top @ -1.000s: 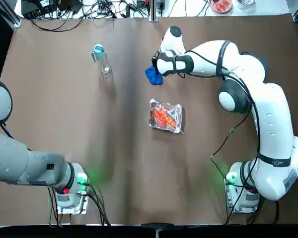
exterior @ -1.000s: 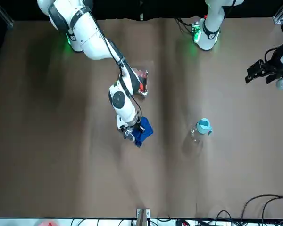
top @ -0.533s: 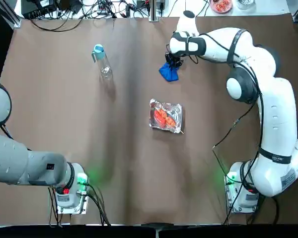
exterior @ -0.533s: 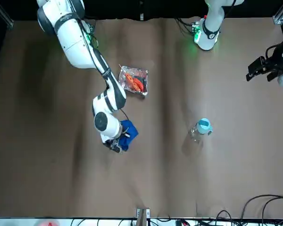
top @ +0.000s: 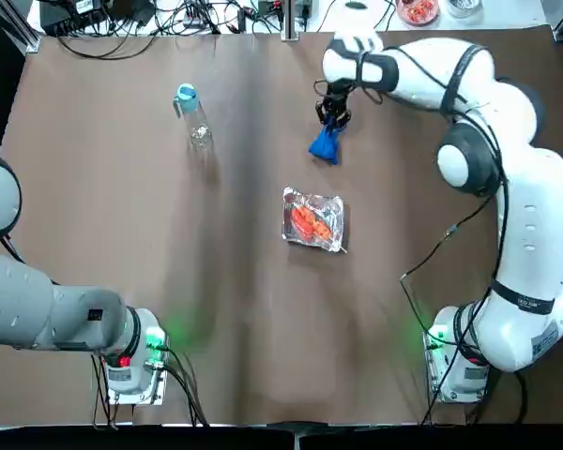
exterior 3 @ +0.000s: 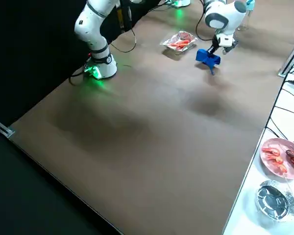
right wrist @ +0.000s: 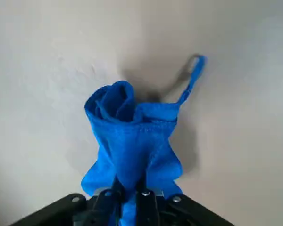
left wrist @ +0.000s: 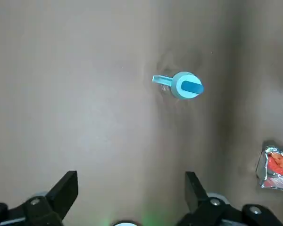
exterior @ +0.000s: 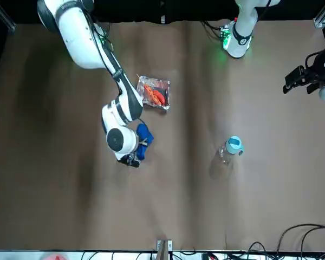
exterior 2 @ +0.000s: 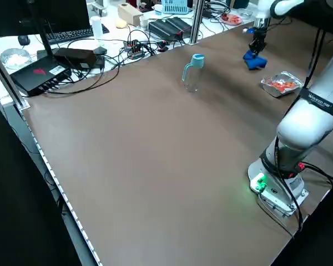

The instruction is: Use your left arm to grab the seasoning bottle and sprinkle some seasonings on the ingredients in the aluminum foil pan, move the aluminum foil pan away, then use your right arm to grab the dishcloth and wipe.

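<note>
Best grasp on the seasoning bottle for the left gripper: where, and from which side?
I'd grip the seasoning bottle around its slim clear body, below the blue cap: it stands upright. Come in from the robot's side, fingers astride; the spout-like handle juts off the cap, so avoid clamping there. Left gripper is open.

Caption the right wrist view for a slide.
Right pincer shut on a bunched blue dishcloth, its thin loop sticking out, above the brown tabletop.

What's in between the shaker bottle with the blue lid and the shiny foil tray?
Just bare brown table. The top view shows nothing between the bottle and the foil tray.
</note>
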